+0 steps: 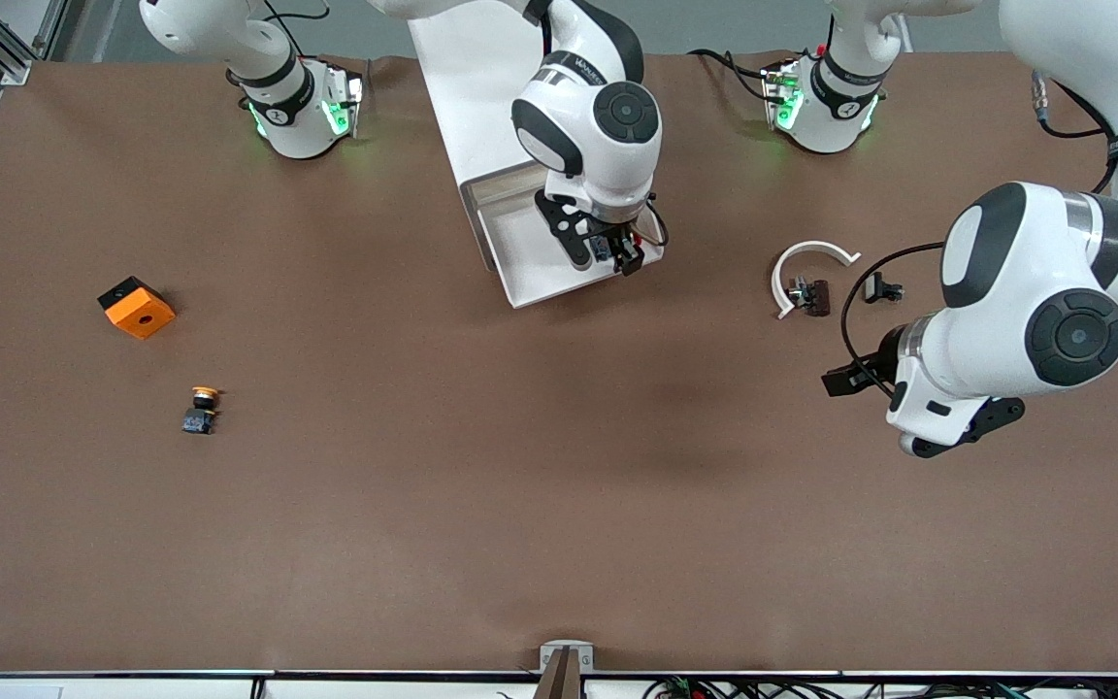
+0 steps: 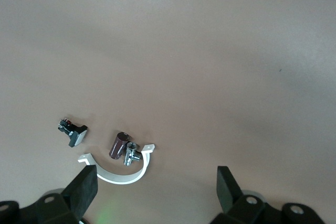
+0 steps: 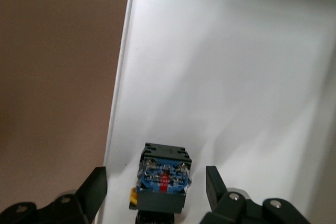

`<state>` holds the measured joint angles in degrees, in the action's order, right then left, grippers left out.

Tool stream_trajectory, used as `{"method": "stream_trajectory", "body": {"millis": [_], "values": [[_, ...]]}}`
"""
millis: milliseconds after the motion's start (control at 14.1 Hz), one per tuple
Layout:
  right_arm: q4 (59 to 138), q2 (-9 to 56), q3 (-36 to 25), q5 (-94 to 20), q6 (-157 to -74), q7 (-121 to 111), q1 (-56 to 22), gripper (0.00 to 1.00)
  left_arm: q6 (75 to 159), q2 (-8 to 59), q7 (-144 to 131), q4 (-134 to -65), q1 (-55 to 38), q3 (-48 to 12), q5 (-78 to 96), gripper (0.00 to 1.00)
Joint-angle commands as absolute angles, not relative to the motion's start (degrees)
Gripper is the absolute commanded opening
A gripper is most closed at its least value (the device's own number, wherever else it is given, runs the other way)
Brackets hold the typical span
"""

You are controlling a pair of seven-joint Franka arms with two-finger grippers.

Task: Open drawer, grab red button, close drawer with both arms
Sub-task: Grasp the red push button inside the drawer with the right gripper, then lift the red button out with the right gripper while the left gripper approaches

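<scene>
1. Button (image 3: 163, 178): a single black blocky body with a blue end face, silver screw terminals and a small red mark shows in the right wrist view; its cap is hidden there. It lies in the open drawer (image 1: 559, 274), on the white tray floor.
2. Two white arms are in view. The right tool (image 1: 609, 249) is down inside the drawer, its fingers (image 3: 93, 188) spread either side of the button with a gap on each side, not yet touching it.
3. The left tool (image 1: 845, 381) hangs over the tabletop (image 1: 520, 505) toward the left arm's end, fingers (image 2: 84, 185) spread wide and holding nothing; that arm is moving toward the middle of the table.
4. One white cabinet (image 1: 467, 92) stands between the two arm bases, with the drawer pulled out toward the front camera.
5. One orange cube (image 1: 137, 308) with a hole lies toward the right arm's end of the tabletop.
6. One yellow-capped button (image 1: 202, 410) lies nearer to the front camera than the cube, near it.
7. One white curved clip (image 1: 808, 264) lies toward the left arm's end, with a small dark cylinder (image 2: 118, 145) and a metal fitting (image 2: 130, 152) inside its curve.
8. One small black part (image 1: 882, 288) lies just beside that clip, apart from it.
</scene>
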<state>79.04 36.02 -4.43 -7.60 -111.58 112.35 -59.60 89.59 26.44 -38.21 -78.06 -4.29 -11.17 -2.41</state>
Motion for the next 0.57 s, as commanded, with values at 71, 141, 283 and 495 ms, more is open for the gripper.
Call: {"method": "stream_trajectory", "body": {"millis": [71, 141, 283, 495], "values": [[77.87, 36.56, -5.10, -8.44, -110.65, 112.24, -60.29, 0.49, 91.75, 24.61, -41.04, -81.29, -4.92, -12.30, -3.34, 1.00], [77.78, 36.56, -5.10, -8.44, -110.65, 112.24, -60.29, 0.25, 92.28, 24.61, -41.13, -81.47, -5.01, -12.30, -3.34, 1.00], [77.87, 36.56, -5.18, -8.44, -110.65, 112.24, -60.21, 0.00, 92.98, 24.70, -41.31, -82.17, -5.01, -12.39, -3.34, 1.00], [77.78, 36.30, -5.19, -8.44, -110.65, 111.62, -60.03, 0.00, 93.60, 24.79, -41.31, -82.96, -5.01, -12.48, -2.99, 1.00]]}}
